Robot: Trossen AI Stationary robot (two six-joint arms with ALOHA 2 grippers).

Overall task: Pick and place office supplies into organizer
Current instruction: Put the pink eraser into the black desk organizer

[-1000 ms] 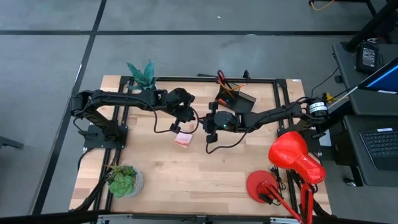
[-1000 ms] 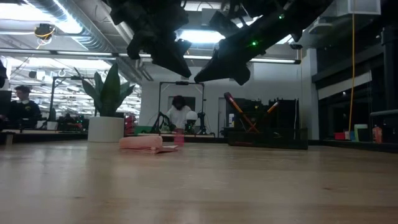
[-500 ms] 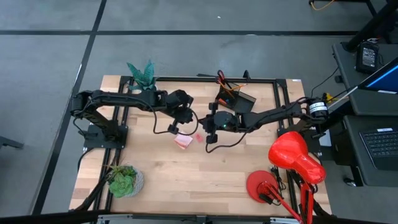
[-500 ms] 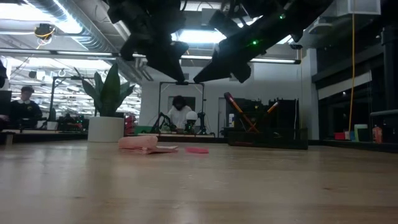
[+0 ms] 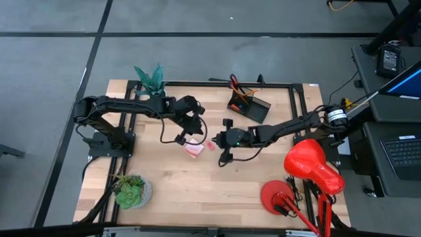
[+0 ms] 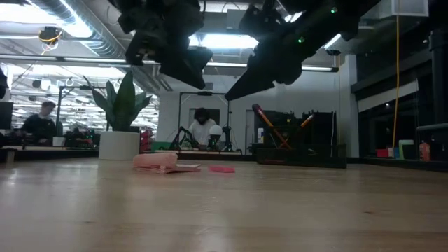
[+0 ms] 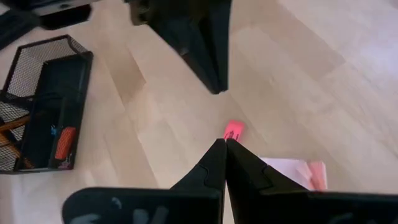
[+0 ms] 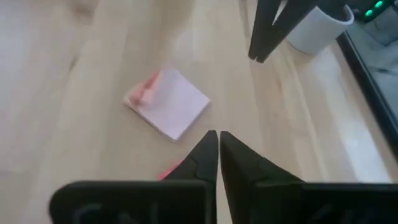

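Looking straight down: left gripper (image 5: 189,129) hovering just above pale pink square sticky-note pad (image 5: 193,149) at mid-table; small pink flat eraser (image 5: 211,145) lying beside pad; right gripper (image 5: 222,141) hanging next to eraser. Black mesh wire organizer (image 5: 248,105) sitting well apart near far table edge, holding orange pencils.

Table-level view: pad (image 6: 161,162) and eraser (image 6: 222,169) resting on light wooden table (image 6: 224,210), both arms raised.

Left wrist view: jaws pressing together, empty.

Right wrist view: jaws together, gripping nothing.
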